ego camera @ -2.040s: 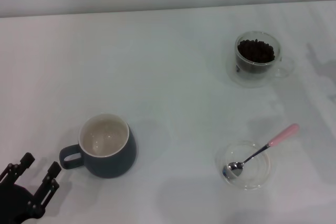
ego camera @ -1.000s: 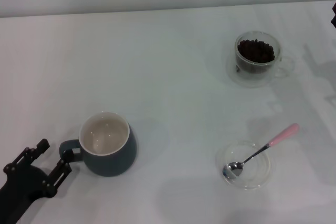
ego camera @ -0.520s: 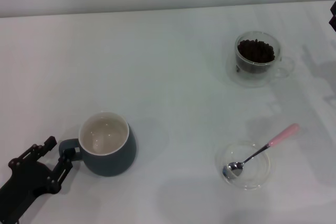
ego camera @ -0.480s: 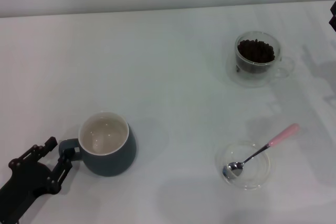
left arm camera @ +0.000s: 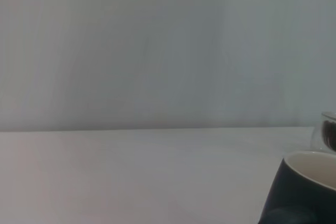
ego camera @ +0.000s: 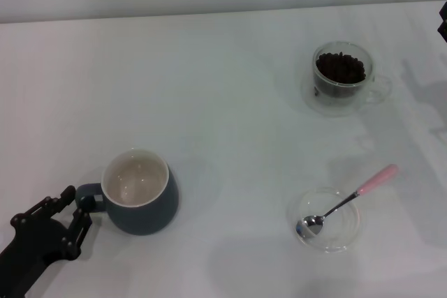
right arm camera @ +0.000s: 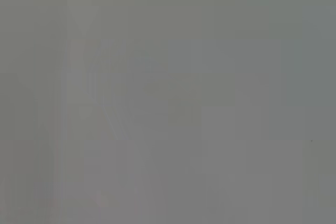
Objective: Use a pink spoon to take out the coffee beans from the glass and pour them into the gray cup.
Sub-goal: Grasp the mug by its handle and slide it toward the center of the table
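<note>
The gray cup stands empty at the front left, its loop handle pointing left. My left gripper is open at that handle, one finger on each side of it. The cup's side also shows in the left wrist view. The glass with a heap of coffee beans stands at the back right; its edge shows in the left wrist view. The pink spoon lies with its metal bowl in a shallow dish and its pink handle pointing back right. Only a dark sliver of my right arm shows at the right edge.
The shallow clear glass dish holding the spoon's bowl sits at the front right. The white table runs to a pale wall at the back. The right wrist view shows only flat grey.
My left gripper has moved forward and right from the front left corner up to the cup's handle. The cup has shifted slightly left. A dark part of the right arm has appeared at the right edge.
</note>
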You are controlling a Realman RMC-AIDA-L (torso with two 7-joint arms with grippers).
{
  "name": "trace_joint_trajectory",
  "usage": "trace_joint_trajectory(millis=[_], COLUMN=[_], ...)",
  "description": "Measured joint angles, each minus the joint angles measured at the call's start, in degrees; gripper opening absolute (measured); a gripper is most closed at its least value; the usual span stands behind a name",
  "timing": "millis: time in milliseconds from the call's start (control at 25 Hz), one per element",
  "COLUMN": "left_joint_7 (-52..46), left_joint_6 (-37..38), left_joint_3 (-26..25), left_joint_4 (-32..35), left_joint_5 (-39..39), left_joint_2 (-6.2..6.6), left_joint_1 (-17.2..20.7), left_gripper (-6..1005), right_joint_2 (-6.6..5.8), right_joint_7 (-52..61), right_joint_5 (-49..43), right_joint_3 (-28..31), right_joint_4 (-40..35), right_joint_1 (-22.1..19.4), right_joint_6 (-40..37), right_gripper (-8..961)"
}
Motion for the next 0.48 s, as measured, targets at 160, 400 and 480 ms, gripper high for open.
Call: trace_joint_trajectory(millis=[160,400,480], left_joint_7=[-0.2,-0.1,-0.2], left_joint_6=[0.0,0.0,0.0], left_joint_3=[0.0,0.0,0.0], left_joint_4=[0.0,0.0,0.0], left_joint_5=[-0.2,-0.2,-0.3], left_joint_2=[0.00,0.00,0.00], left_joint_1=[-0.3,-0.9,-1.1], left_gripper=[346,311,308], right_joint_2=[0.00,0.00,0.00], right_joint_7=[0.0,0.0,0.0], right_joint_5=[0.0,0.0,0.0], right_joint_3=[0.0,0.0,0.0], right_joint_4=[0.1,0.1,0.1], right_joint_1=[0.0,-0.2,-0.2], right_joint_6=[0.0,0.0,0.0], right_gripper=[827,827,827])
